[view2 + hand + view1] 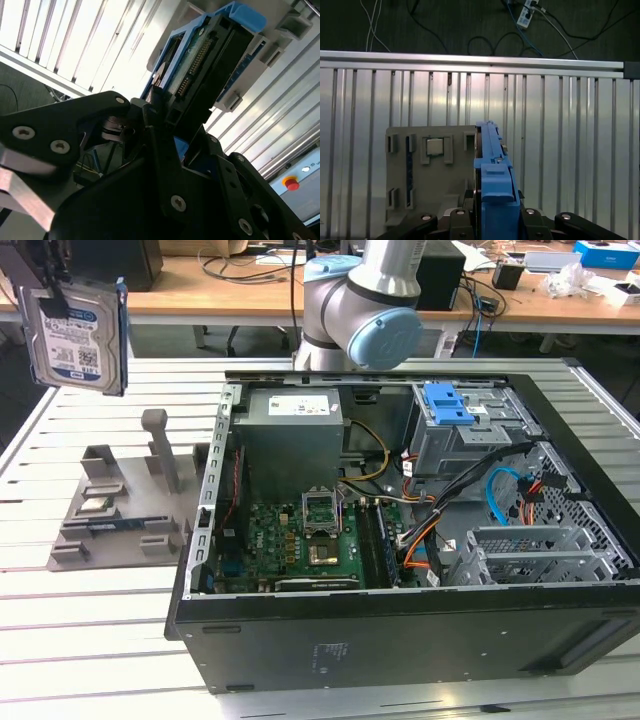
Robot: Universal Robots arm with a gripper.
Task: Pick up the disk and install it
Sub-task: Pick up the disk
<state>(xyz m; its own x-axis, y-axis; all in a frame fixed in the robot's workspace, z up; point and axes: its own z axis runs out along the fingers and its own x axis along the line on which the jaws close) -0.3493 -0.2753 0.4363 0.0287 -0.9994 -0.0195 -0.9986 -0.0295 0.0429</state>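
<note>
High over the grey fixture (110, 510), clamps the disk (78, 335) in the gripper (496, 222), long axis hanging down, computer case (400, 635) off toward the exterior view's right.

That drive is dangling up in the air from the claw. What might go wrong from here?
1. The gripper pinches the disk by one end, high above the grey tray; a slip would likely drop it there.
2. Loose cables cross the open computer case near the metal drive cages, so the disk might snag on them if lowered there.
</note>
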